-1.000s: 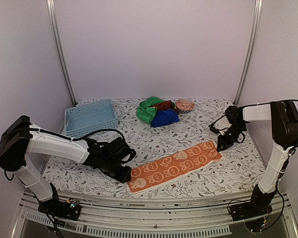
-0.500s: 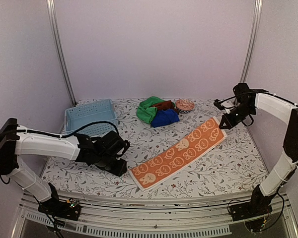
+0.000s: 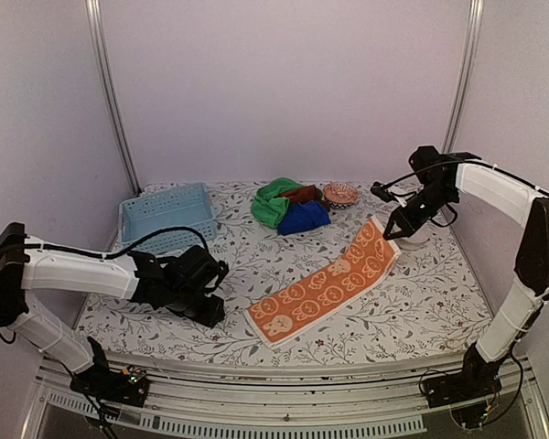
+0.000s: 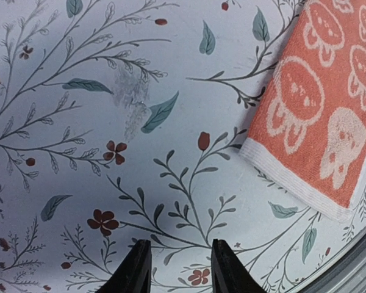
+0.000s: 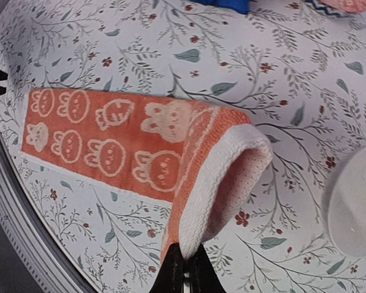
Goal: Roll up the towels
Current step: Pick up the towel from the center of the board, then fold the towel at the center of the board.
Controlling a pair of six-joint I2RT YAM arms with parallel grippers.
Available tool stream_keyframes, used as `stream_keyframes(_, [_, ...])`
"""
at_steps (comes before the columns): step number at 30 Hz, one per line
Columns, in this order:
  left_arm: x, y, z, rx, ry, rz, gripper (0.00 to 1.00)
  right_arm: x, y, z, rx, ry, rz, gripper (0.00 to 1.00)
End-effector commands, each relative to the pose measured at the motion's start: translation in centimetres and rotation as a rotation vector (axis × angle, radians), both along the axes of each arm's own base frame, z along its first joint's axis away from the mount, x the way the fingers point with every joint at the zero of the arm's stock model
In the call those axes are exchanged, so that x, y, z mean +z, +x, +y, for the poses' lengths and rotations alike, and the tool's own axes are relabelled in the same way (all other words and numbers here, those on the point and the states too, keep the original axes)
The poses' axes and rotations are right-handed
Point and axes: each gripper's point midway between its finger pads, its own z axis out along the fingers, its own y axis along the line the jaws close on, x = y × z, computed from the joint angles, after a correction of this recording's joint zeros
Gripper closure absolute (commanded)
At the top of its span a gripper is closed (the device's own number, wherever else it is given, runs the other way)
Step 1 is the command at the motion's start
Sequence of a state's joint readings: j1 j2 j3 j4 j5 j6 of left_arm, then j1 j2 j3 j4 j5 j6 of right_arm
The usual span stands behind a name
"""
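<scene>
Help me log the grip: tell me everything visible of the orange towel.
The orange towel is a long terry strip with cream bunny figures and a pale hemmed edge. It lies diagonally on the floral table, mostly flat. Its far end is lifted and folded over, pinched by the shut right gripper. The near end lies flat, apart from the open left gripper.

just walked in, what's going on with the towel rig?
The right pincer is shut on the far end of the orange towel, holding it raised while the rest lies flat. The left pincer hangs open and empty beside the towel's near end. The other towels sit piled at the back.
</scene>
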State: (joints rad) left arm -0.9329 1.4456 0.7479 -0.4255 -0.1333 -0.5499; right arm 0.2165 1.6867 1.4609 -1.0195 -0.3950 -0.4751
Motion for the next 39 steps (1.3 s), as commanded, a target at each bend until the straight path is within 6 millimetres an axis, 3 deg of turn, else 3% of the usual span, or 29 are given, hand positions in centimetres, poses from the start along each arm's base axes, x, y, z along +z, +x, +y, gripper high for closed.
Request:
stream_keyframes(1, [-0.1, 0.2, -0.4, 0.006, -0.059, 0.008, 0.65, 0.0, -3.6, 5.9, 0.181, 0.094, 0.09, 0.97])
stream_keyframes(12, [-1.3, -1.2, -2.2, -0.011, -0.173, 0.096, 0.76, -2.3, -8.3, 15.2, 0.389, 0.202, 0.289, 0.98])
stream_keyframes(24, [-2.0, -2.8, -3.6, 0.048, -0.336, 0.154, 0.99, -3.9, -11.9, 23.1, 0.507, 0.298, 0.396, 0.98])
stream_keyframes(31, [-2.6, -3.7, -4.8, 0.03, -0.341, 0.155, 1.0, -5.6, -13.3, 26.0, 0.522, 0.281, 0.434, 0.98])
stream_keyframes(39, [-2.7, -4.1, -5.7, 0.042, -0.404, 0.153, 1.0, -8.2, -14.6, 27.2, 0.532, 0.234, 0.475, 0.97])
